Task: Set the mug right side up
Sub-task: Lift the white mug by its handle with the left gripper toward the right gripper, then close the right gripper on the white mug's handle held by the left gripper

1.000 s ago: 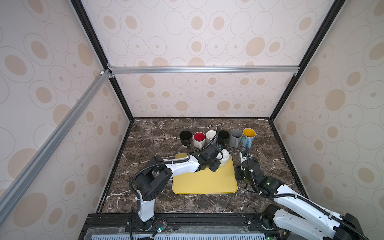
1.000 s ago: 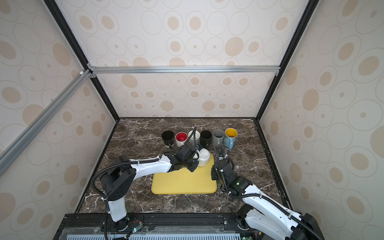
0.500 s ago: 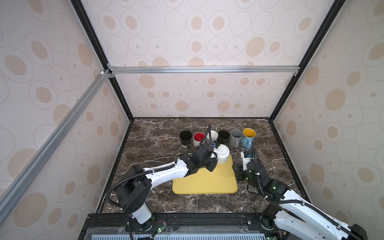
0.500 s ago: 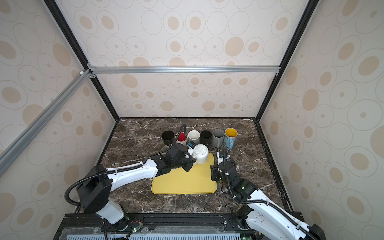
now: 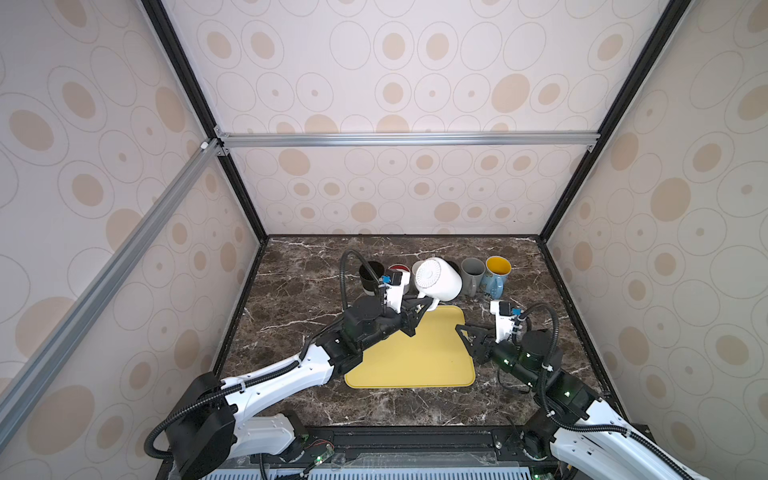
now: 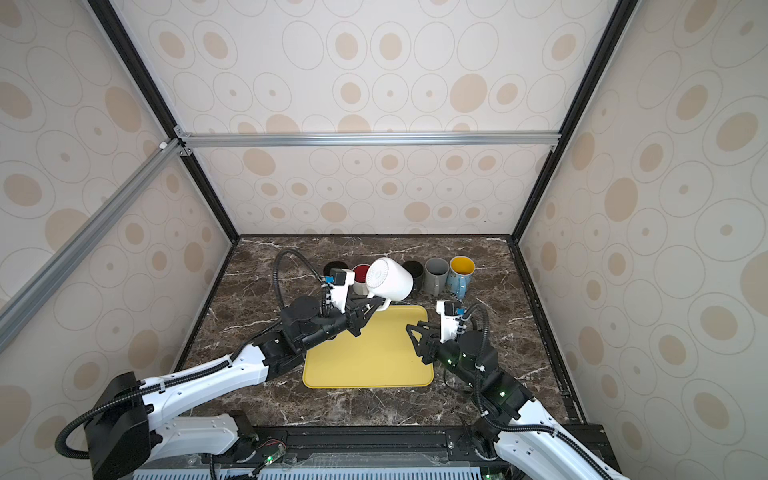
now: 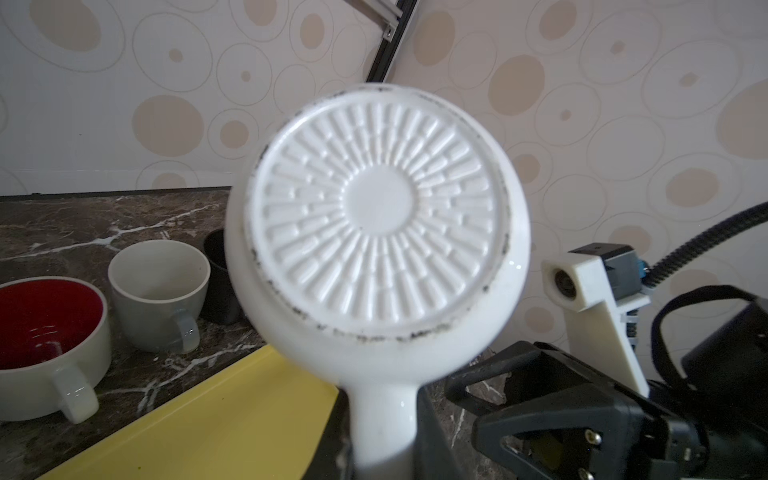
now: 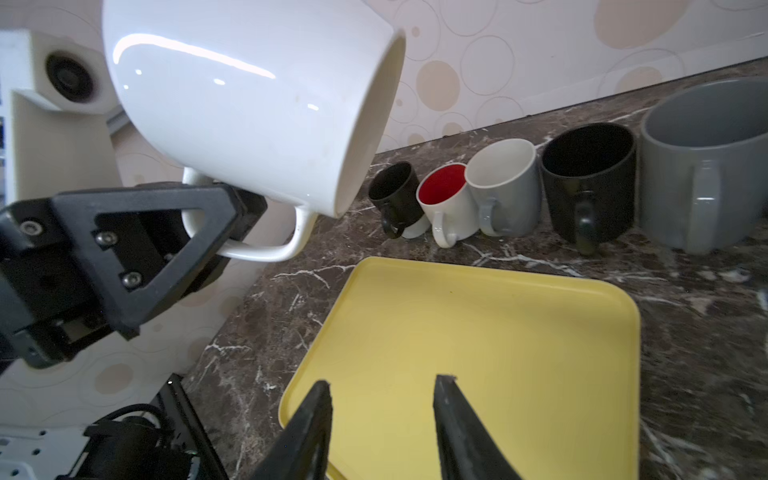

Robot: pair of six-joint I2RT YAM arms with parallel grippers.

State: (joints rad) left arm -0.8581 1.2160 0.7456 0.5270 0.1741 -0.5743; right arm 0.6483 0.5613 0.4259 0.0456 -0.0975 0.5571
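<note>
**Desk:** Where's the mug right now?

**Me:** I have the white mug in the air over the far edge of the yellow tray. My left gripper is clamped tight on its handle, and nothing else supports it.

**Desk:** Upright?

**Me:** Not yet. It lies roughly on its side. The base faces back along my left arm, and the mouth points toward the table's right edge and a little downward. I'd call the turn about half done. What's left, as I judge it, is to pass the mug to my right gripper and turn it with that one until the mouth faces up, then set it down and let go.

**Desk:** And the other arm?

**Me:** My right gripper hovers over the tray's right edge, jaws partly apart, holding nothing and clear of the mug.

**Desk:** What are we handling?

**Me:** Glazed ceramic, glossy enough to throw highlights, with a rounded body and a thin loop handle. The base has moulded radial ribs around a smooth disc, and dark scuffs on the foot ring. The tray looks like matte plastic, with rounded corners and a low lip. The table is dark veined marble. A row of upright mugs stands along its far edge, just behind the one I carry, so I'd swing with care.
</note>
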